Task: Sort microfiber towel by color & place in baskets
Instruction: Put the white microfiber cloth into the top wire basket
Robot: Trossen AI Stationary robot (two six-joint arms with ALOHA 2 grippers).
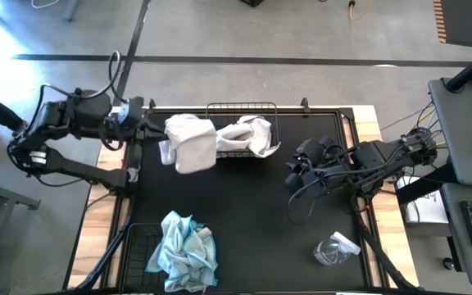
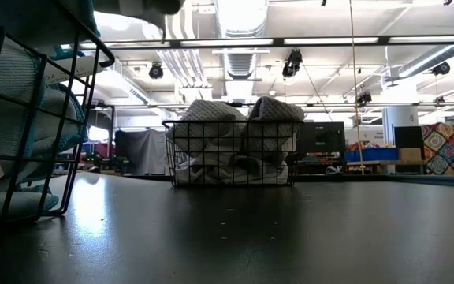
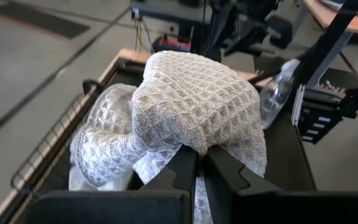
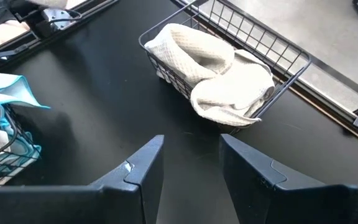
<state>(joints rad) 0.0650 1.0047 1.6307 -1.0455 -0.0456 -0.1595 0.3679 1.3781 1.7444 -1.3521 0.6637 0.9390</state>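
Surface: black mat (image 1: 244, 205) filling the frame's centre in the high view.
Writing: white tag at the low view's left edge, lettering cut off, unreadable.
Low view only: hall ceiling lights beyond the far basket (image 2: 231, 152).
Left gripper (image 3: 199, 163): fingers pinched on a white towel (image 3: 191, 102) at upper centre, beside the far basket.
Right gripper (image 4: 191, 158): fingers wide apart, holding nothing, right of centre.
Near basket (image 1: 138, 246): lower left, holds blue towels (image 1: 185, 250).

Cloth, wire and matt mat

White towel (image 3: 191, 106): waffle-textured cloth; blue towels (image 1: 183, 250) at 7 o'clock: soft, crumpled. Basket (image 4: 278, 62) at 12: thin black metal wire. Mat (image 1: 252, 213): matt black; container (image 1: 334, 248): clear, glossy plastic.
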